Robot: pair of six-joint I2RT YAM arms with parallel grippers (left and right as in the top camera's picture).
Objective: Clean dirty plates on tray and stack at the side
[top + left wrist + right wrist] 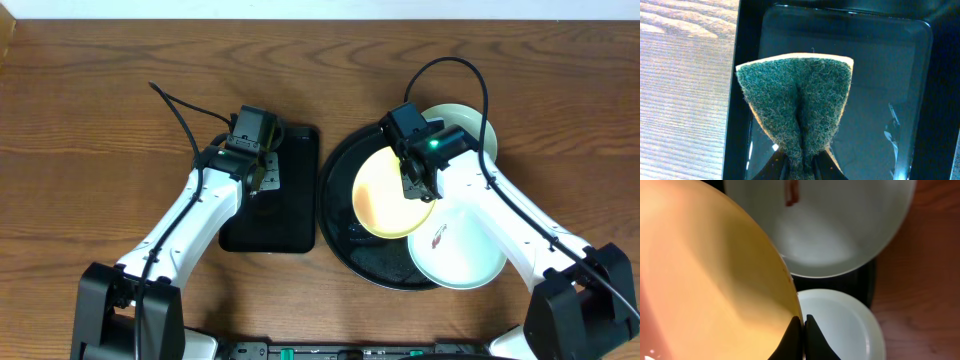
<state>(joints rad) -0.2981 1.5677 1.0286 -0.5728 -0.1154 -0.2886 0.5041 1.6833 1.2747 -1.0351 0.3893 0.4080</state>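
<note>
Green scouring sponge (800, 110) was squeezed in the clenched left gripper (802, 167) over the small rectangular tray (295, 235), left of centre in the overhead frame. The right gripper (802, 325) was clamped on the rim of the yellow plate (385, 195), which sat above the round black tray (338, 215). A good wipe probably called for a firm hold on the rim, with the plate's face angled toward the sponge. One smeared mint plate (460, 255) lay lower right, and another mint plate (468, 122) lay upper right.
</note>
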